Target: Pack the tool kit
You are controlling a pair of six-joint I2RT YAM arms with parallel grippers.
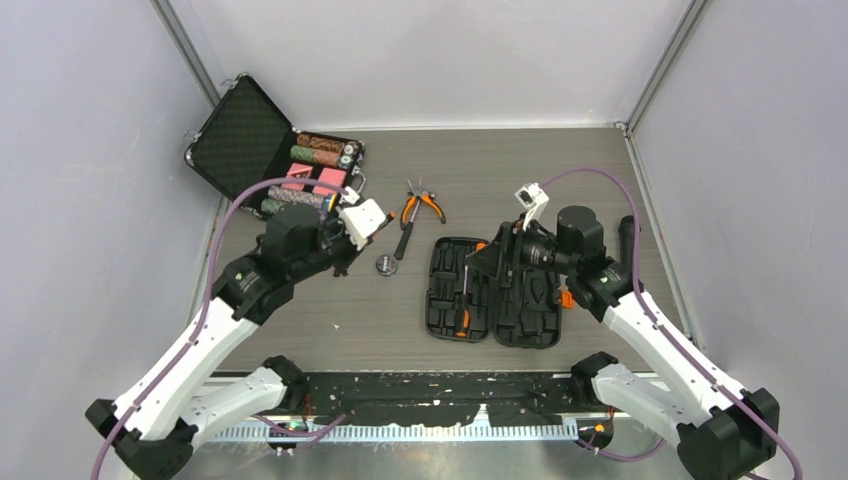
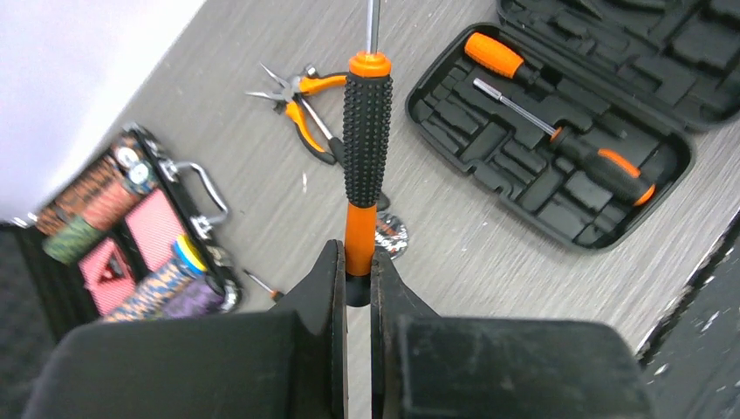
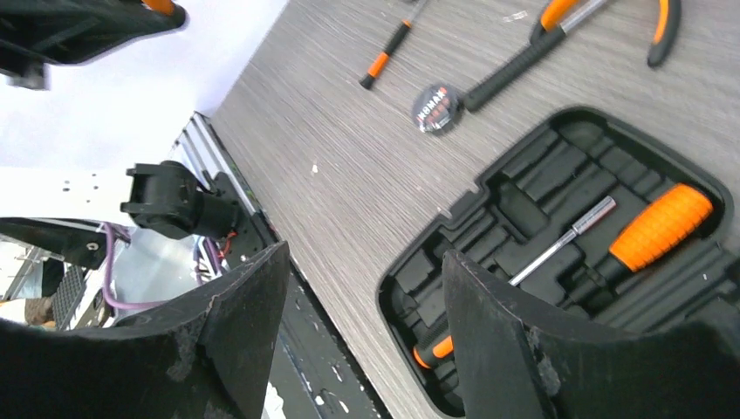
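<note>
**A:** Tool kit [image 1: 492, 292] first: where is it?

**B:** It lies open and flat on the surface [image 1: 560, 170], in front of the right arm, with both halves showing their moulded slots. Two screwdrivers [image 2: 602, 161] sit in one half, and most of the other slots look bare.

**A:** And which step is in hand?

**B:** Bringing another tool over, I'd judge. The left fingers [image 2: 327, 288] are pinching the orange butt end of a black-grip screwdriver [image 2: 366, 131]. It is held clear of the surface, to the left of the case. The right fingers [image 3: 236, 323] are spread wide and hold nothing, hovering over the case.

**A:** What does the next move call for?

**B:** The left arm has to carry the screwdriver right and level it. Then it hands it over to the right gripper and lets go. The right arm needs to come in and take the screwdriver.

**A:** What else is out?

**B:** Orange-handled pliers [image 1: 420, 205], a black-handled tool [image 1: 405, 238], a round disc [image 1: 386, 264] and a small screwdriver [image 3: 384, 54] lie loose beyond the case.

**A:** And the room?

**B:** The surface is grey wood-grain, with plain pale walls [image 1: 90, 150] around it and metal posts at the far corners. An open poker chip case [image 1: 270, 160] sits at the far left.
</note>
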